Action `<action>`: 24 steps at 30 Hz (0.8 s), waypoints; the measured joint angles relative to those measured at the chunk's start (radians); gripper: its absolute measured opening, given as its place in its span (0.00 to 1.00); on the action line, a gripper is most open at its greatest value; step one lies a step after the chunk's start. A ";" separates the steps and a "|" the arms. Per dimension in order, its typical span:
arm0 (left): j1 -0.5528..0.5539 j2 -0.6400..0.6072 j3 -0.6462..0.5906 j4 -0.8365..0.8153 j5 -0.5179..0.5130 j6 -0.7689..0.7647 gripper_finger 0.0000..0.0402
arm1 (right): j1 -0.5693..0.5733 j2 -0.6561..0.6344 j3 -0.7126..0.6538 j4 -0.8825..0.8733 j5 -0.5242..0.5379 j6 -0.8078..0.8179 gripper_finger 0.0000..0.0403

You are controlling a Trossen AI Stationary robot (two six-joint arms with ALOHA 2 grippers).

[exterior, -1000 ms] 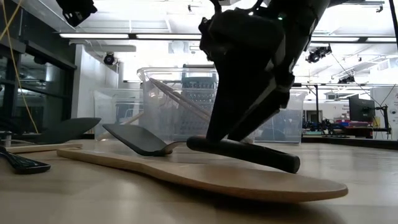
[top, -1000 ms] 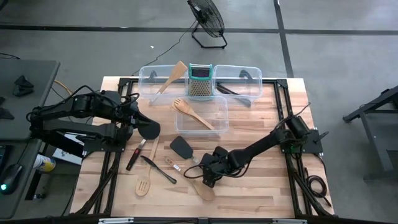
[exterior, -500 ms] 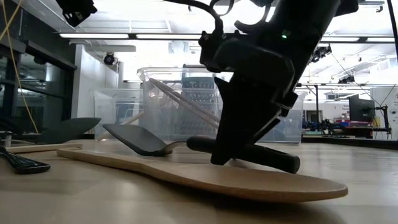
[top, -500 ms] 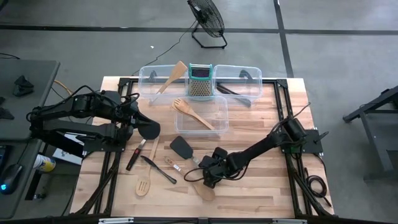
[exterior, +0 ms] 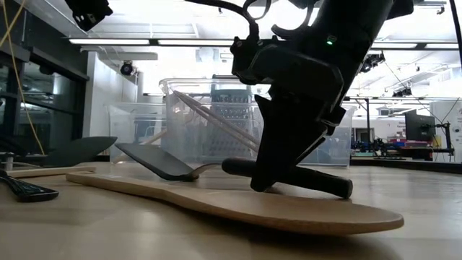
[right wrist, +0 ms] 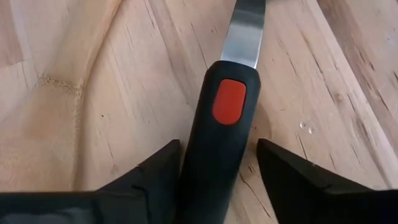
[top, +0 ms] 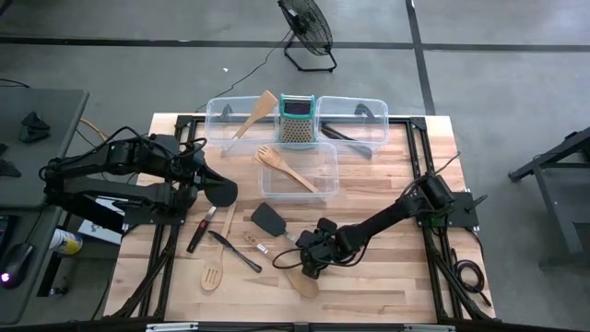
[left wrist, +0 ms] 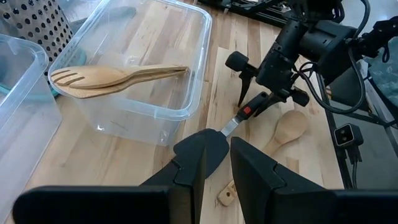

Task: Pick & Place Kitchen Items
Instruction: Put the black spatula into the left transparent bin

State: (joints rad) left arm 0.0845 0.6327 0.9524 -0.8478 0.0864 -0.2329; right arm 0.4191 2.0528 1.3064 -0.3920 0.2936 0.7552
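Pick step in hand. The right hand (top: 312,265) is down at the worktop (top: 387,277), fingers straddling the black handle of the black turner (right wrist: 217,124), which lies flat, not yet clamped. Next: close squarely, then lift. The left hand (left wrist: 216,163), narrow, is aloft and empty.

No readable text anywhere: no legible labels, brands, numbers or signs show on the utensils, the bins, the grater or the arms. The room's far screens are too small to read.
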 joint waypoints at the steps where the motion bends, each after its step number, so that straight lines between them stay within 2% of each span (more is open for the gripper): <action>1: 0.000 0.000 0.000 0.000 0.000 0.000 0.18 | 0.000 -0.001 0.000 0.000 -0.002 0.003 0.46; 9: 0.000 0.000 0.000 0.000 0.000 0.000 0.18 | -0.002 -0.001 0.000 0.013 -0.037 0.020 0.26; 24: 0.000 0.000 0.000 0.000 0.009 0.000 0.18 | 0.001 -0.003 0.000 0.097 -0.087 0.086 0.25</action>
State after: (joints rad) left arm 0.0845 0.6327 0.9524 -0.8481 0.0952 -0.2333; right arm 0.4202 2.0495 1.3060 -0.2951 0.2070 0.8411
